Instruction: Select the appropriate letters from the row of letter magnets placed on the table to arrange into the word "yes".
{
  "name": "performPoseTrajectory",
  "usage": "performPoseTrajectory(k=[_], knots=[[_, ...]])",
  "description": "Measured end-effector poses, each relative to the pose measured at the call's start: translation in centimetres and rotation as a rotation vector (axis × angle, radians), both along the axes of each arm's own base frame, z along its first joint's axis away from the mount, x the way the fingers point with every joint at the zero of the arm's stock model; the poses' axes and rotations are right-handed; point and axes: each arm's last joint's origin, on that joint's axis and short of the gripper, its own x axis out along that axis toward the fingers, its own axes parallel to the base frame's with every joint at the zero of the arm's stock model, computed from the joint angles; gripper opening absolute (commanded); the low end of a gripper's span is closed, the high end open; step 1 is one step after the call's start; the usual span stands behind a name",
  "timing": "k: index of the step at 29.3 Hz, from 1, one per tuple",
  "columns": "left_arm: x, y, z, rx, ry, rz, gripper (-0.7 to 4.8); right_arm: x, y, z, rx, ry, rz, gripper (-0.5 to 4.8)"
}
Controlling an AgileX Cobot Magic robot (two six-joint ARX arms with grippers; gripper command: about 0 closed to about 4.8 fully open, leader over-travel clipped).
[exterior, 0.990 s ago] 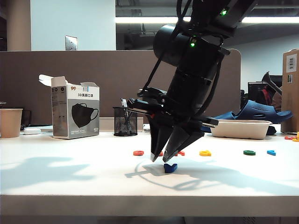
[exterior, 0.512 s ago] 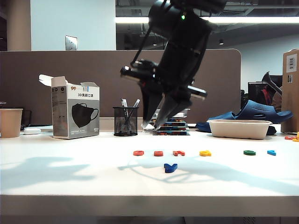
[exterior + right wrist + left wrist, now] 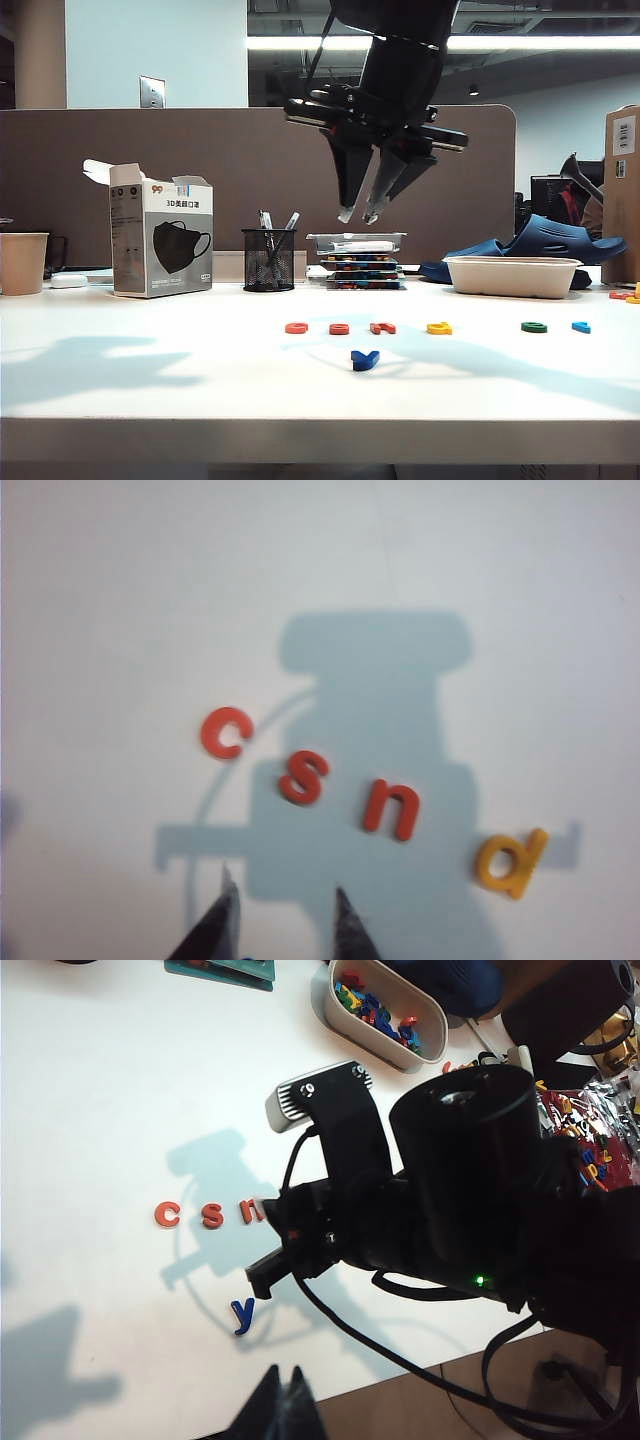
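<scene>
The dark blue y (image 3: 364, 359) (image 3: 242, 1312) lies on the white table (image 3: 150, 385), alone in front of the row of letter magnets. In that row sit a red c (image 3: 222, 732), the red s (image 3: 302, 777) (image 3: 339, 328), a red n (image 3: 391, 808), a yellow letter (image 3: 511, 862) (image 3: 439, 327), the dark green e (image 3: 533, 326) and a light blue letter (image 3: 580, 326). My right gripper (image 3: 362, 213) (image 3: 285, 890) hangs high above the row, open and empty. Near the table's front edge my left gripper (image 3: 283, 1380) is shut and holds nothing. The exterior view does not show it.
A white tray of spare letters (image 3: 513, 275) (image 3: 385, 1015) stands at the back right. Further left along the back are a stack of flat boxes (image 3: 360, 262), a mesh pen holder (image 3: 268, 260), a mask box (image 3: 160, 240) and a paper cup (image 3: 22, 262).
My right gripper has risen from just above the blue y to high over the letter row, still open. The y lies where it was. The left arm has kept still.
</scene>
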Motion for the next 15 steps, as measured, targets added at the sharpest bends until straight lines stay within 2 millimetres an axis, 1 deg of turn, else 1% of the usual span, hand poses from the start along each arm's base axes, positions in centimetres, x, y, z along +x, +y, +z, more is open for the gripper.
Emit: performPoseTrajectory(k=[3,4,7,12,15], knots=[[0.0,0.0,0.0,0.000,0.000,0.000,-0.05,-0.1,-0.3,-0.2,-0.040,0.014,-0.016,1.56],[0.0,0.0,0.0,0.000,0.000,0.000,-0.05,-0.1,-0.5,-0.2,-0.055,0.020,-0.024,1.60],[0.0,0.0,0.0,0.000,0.000,0.000,-0.05,0.0,-1.4,-0.4,-0.088,0.050,-0.048,1.60],[0.0,0.0,0.0,0.000,0.000,0.000,-0.05,0.9,-3.7,-0.6,-0.126,0.096,-0.111,1.60],[0.0,0.0,0.0,0.000,0.000,0.000,-0.05,1.3,-5.1,-0.7,-0.158,0.118,-0.120,1.60]])
